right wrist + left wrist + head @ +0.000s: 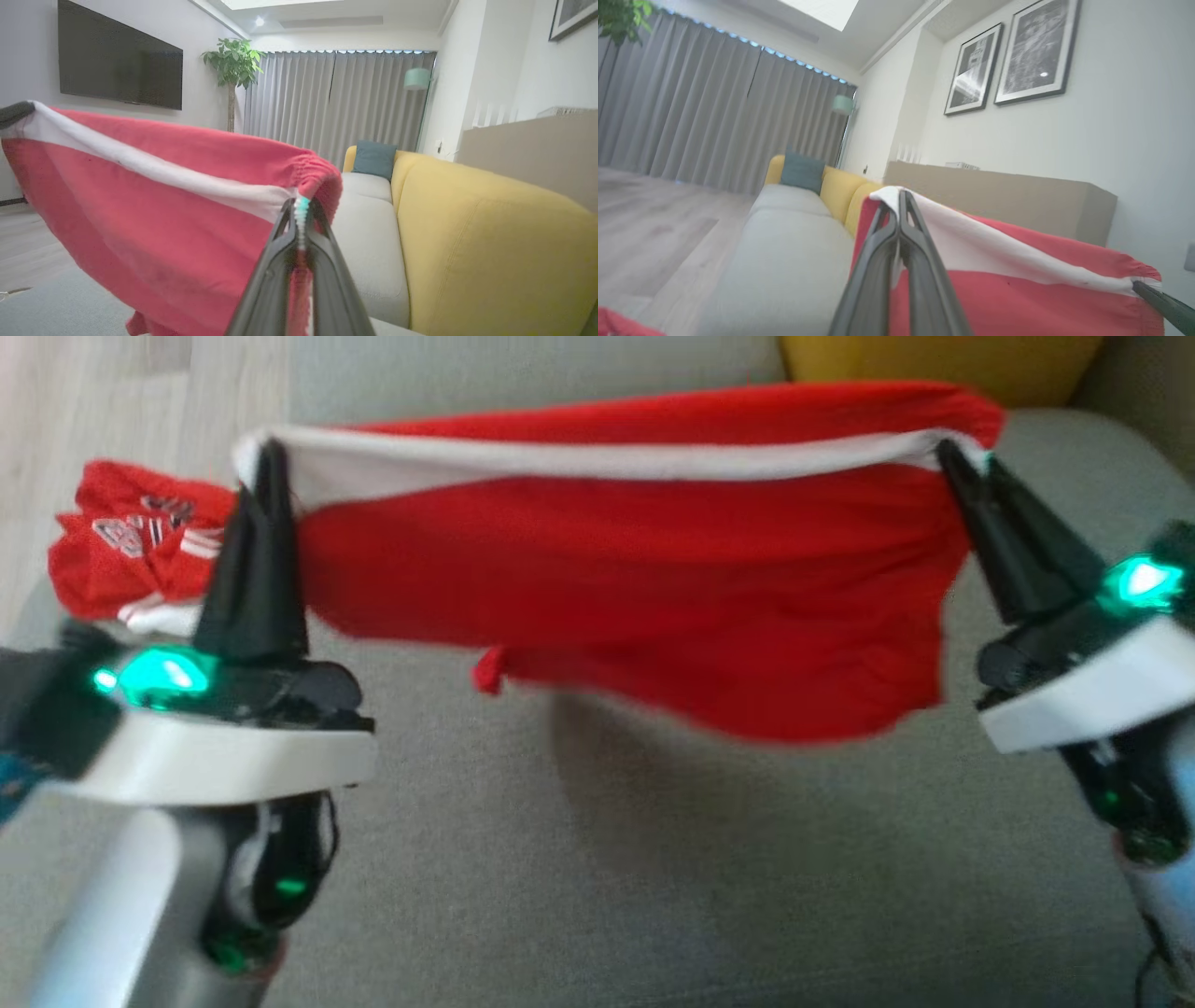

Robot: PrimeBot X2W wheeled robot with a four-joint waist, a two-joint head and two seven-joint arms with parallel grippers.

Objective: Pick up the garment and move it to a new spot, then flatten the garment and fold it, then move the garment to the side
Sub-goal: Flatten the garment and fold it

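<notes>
**Grey sofa seat with a yellow back**

In the head view the grey sofa seat (579, 859) spreads wide, its plain woven cover lightly creased. A crumpled red jersey (131, 546) with white print and trim lies at the seat's left edge, beside the pale wood floor (93, 392). In the right wrist view a teal cushion (373, 158) stands on the seat's far end, against the yellow backrest (490, 242).

Grey curtains (336, 98) hang behind a yellow-backed sofa (490, 242) on pale wood floor (649, 224).
</notes>
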